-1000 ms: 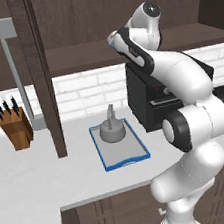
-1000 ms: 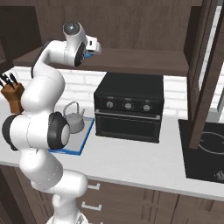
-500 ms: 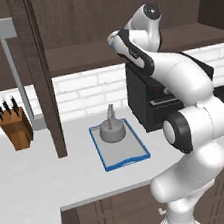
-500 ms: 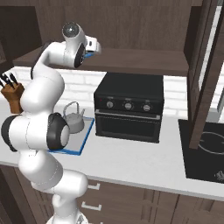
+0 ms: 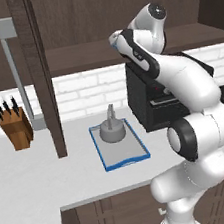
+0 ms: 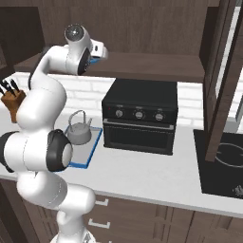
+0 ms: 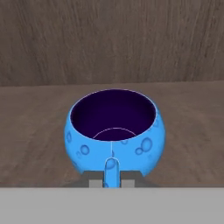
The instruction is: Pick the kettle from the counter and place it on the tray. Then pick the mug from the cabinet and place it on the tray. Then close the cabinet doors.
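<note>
The blue mug (image 7: 116, 131) stands on the cabinet shelf (image 7: 39, 131) with its small handle turned toward me. My gripper (image 7: 111, 180) is shut on the mug, its fingertips (image 7: 94, 180) pressed to both sides of that handle. From the base, the gripper (image 6: 97, 51) reaches into the open cabinet (image 6: 152, 64), with a sliver of the mug (image 6: 93, 60) below it. The grey kettle (image 5: 111, 130) sits upright on the blue-rimmed tray (image 5: 126, 162) on the counter (image 5: 38, 180). The kettle (image 6: 78, 133) and tray (image 6: 93, 146) lie below the arm.
Both cabinet doors stand open, one door (image 5: 38, 74) at the left and the other door (image 6: 220, 71) at the right. A black oven box (image 6: 140, 116) sits beside the tray. A knife block (image 5: 16, 128) stands far left, a cooktop (image 6: 223, 161) far right.
The arm has barely shifted, holding its reach at the cabinet shelf. Kettle and tray have not moved.
</note>
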Motion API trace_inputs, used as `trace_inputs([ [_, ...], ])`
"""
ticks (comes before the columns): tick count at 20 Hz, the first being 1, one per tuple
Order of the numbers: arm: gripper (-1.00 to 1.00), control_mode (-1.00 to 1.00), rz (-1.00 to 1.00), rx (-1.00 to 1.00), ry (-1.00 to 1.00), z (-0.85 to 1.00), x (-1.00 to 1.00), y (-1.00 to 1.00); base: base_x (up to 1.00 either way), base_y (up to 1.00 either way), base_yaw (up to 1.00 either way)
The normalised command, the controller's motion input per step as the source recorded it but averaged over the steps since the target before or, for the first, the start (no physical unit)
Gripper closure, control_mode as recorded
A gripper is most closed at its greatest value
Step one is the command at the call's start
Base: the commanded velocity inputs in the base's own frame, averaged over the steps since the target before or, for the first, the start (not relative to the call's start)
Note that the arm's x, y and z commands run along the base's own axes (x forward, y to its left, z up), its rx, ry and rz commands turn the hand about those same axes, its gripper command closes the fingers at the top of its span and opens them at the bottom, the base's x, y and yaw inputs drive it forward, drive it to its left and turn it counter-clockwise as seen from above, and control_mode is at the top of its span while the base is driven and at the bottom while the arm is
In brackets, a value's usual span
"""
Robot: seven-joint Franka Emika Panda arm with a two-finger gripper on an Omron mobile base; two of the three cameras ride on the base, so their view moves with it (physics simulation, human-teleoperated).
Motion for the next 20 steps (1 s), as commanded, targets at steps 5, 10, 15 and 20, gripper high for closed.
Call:
trace_inputs([
  [5, 1.00, -1.00, 0.01, 0.06, -0.02, 0.00, -0.96, 0.00, 0.00, 0.00, 0.00],
  [10, 1.00, -1.00, 0.10, 0.04, -0.01, 0.00, -1.00, 0.04, 0.00, 0.00, 0.00],
  [15, 1.00, -1.00, 0.21, 0.00, 0.00, 0.00, -1.00, 0.10, 0.00, 0.00, 0.00],
  [20, 1.00, -1.00, 0.27, 0.00, 0.00, -0.01, -1.00, 0.10, 0.00, 0.00, 0.00],
])
